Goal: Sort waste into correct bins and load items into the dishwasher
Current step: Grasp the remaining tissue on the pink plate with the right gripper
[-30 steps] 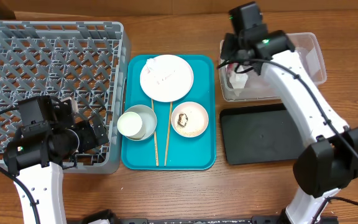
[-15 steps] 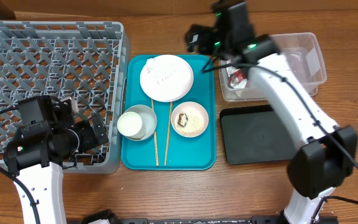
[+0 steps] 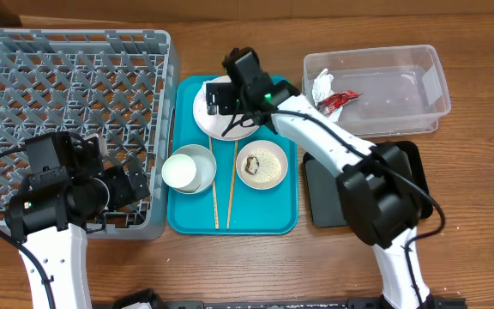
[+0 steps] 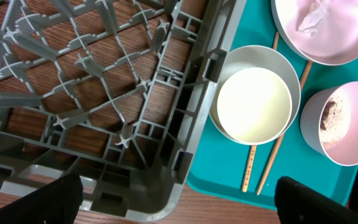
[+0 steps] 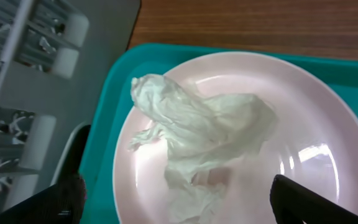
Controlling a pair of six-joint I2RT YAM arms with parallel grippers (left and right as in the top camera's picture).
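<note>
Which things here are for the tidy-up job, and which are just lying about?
For the job:
napkin, plate, rice bowl, grey bowl, chopsticks, red wrapper, clear tub, black tray, dish rack.

Just lying about:
teal tray, wooden table.

Right arm (image 3: 316, 130) stretched far-centre, right gripper (image 3: 220, 96) wide apart; left gripper (image 3: 132, 189) near-left, likewise spread.
</note>
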